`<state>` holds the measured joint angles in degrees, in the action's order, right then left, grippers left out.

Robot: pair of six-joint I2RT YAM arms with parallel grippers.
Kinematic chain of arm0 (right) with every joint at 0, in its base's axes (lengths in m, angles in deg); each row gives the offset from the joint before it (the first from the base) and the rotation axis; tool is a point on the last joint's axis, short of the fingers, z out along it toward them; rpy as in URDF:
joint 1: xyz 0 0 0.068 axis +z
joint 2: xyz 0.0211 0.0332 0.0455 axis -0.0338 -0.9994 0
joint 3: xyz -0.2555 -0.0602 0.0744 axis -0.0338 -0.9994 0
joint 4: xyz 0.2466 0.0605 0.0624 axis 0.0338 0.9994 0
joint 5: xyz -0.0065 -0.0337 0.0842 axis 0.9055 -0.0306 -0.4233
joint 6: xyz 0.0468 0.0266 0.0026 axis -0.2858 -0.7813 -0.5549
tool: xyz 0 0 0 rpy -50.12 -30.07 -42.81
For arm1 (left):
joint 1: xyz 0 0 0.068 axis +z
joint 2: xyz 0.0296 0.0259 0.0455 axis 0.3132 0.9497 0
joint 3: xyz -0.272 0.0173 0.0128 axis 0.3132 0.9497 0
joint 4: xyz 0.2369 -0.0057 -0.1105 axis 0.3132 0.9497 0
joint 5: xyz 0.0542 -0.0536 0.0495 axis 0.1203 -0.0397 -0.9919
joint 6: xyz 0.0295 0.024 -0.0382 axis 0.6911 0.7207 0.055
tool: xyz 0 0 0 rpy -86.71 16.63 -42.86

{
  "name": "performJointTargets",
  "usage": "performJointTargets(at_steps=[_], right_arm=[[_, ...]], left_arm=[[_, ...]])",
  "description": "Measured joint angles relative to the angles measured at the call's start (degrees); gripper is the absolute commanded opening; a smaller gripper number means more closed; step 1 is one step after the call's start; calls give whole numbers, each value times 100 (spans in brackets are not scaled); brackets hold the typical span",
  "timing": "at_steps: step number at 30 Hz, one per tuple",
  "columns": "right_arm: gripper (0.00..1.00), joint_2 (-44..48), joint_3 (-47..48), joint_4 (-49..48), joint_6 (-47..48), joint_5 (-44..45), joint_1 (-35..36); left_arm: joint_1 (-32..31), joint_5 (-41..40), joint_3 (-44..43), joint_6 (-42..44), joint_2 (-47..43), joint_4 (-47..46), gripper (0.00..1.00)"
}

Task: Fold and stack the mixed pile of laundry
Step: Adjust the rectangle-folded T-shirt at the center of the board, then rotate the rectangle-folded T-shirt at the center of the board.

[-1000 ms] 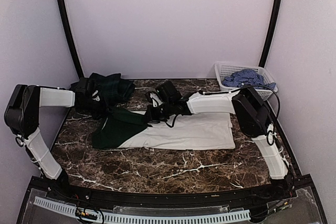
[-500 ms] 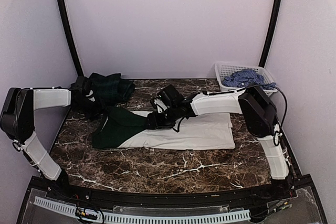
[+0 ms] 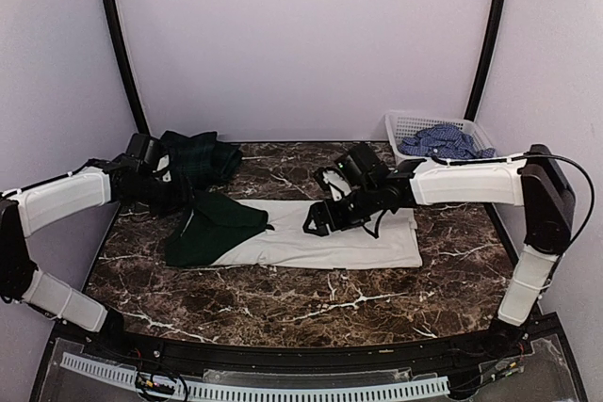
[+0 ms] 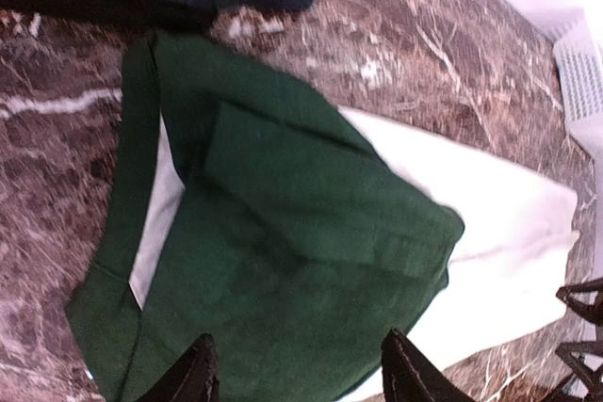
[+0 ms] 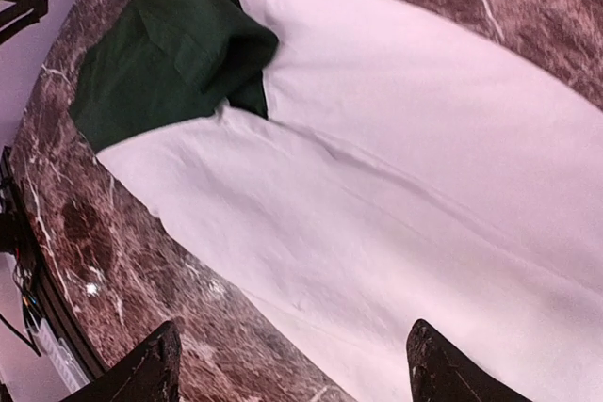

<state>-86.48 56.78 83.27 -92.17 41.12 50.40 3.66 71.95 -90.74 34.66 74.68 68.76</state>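
Wrist views show left gripper (image 4: 300, 376) and right gripper (image 5: 290, 369) spread, empty; the unpinned green sleeve (image 4: 283, 233) at left could spring off the cream garment (image 3: 363, 237).

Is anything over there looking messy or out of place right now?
Nothing looks spilled or damaged. The white-and-green garment lies flat and tidy in the middle. Only the green plaid garment, crumpled at the far left corner, and the blue checked shirt, bunched in the white basket, look untidy.

White garment (image 5: 405, 157) with dark green part (image 5: 160, 54) lies flat on marble table (image 5: 122, 261); right gripper (image 5: 292, 350) hovers above it, 2 fingertips (image 5: 155, 364) wide apart
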Motion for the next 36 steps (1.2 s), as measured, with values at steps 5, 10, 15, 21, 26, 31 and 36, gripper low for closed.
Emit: performJointTargets(at_steps=[5,10,15,21,26,31,36], right_arm=[[80,199,-931,79,68,-55,-48],[80,164,-1311,79,223,-168,-487],[80,-55,-1303,-74,345,-199,-713],[79,57,-1665,-605,245,-348,-732],[80,284,-2116,-1086,-63,-527,-612],[80,560,-2470,-1233,-625,-581,214],[80,787,-2702,-1325,-1338,-756,1414]], left_arm=[[-507,258,614,-7,-177,79,54],[-1014,437,811,-39,109,17,54],[-1049,448,811,-90,715,-269,54],[-651,422,780,-151,1261,-520,55],[-557,319,769,-138,1231,-542,56],[-831,-39,632,-52,870,-127,56],[-1235,-138,365,-96,496,155,56]])
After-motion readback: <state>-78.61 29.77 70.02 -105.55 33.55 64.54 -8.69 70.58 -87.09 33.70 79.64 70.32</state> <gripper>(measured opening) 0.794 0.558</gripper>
